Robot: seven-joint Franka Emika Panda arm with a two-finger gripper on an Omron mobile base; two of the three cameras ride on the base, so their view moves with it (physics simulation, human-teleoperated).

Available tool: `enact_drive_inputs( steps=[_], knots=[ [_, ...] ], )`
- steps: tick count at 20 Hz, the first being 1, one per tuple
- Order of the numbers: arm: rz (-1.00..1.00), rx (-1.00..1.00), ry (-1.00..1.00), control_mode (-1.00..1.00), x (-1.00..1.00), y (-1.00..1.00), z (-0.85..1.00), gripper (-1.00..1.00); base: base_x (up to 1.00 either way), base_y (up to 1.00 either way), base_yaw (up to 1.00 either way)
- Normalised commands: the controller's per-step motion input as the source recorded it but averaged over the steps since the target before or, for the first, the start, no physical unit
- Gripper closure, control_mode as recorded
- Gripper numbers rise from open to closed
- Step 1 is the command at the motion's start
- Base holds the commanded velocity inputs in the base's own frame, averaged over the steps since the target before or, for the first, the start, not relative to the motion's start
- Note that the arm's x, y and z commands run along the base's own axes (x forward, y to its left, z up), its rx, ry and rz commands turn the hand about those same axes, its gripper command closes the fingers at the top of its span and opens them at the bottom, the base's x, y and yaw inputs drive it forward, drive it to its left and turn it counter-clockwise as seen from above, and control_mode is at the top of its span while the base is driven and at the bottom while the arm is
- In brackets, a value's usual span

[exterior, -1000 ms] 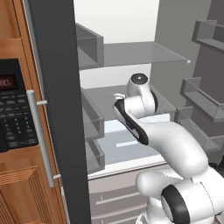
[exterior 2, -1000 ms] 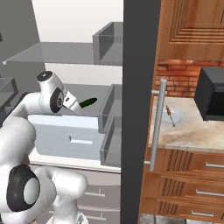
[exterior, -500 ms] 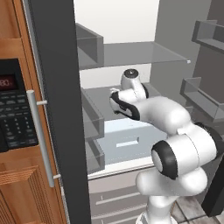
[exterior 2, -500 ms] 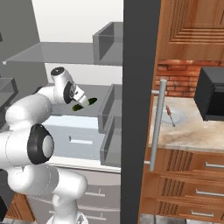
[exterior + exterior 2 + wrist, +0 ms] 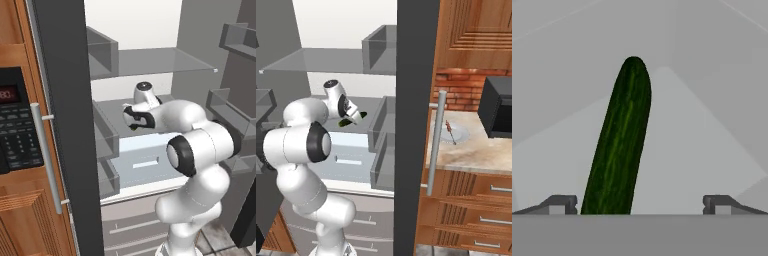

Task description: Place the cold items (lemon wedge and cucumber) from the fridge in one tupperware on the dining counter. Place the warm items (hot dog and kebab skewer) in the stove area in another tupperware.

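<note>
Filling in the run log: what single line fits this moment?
stage: reaching into grey steel fridge | gripper: open, straddling target | target: dark green glossy cucumber, lying on shelf, ungrasped

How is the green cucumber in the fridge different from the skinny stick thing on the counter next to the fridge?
The cucumber is thick, rounded and dark green with paler streaks; the kebab skewer is thin with reddish bits. The cucumber lies on a shelf inside the fridge, between the fingertips of the open gripper; the kebab skewer lies out on the stone counter, far from the gripper. Both are long and lying down.
</note>
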Motion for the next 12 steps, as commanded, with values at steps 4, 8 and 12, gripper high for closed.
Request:
enact_drive_inputs(
  steps=[4,8,12],
  knots=[
    [0.0,0.0,0.07,-1.0,0.33,0.0,-0.12,-1.0,0.0,0.0,0.0],
    [0.0,0.0,0.06,-1.0,0.21,0.08,-0.06,-1.0,0.0,0.0,0.0],
    [0.0,0.0,0.09,-1.0,0.05,0.0,-0.17,-1.0,0.0,0.0,0.0]
  ],
)
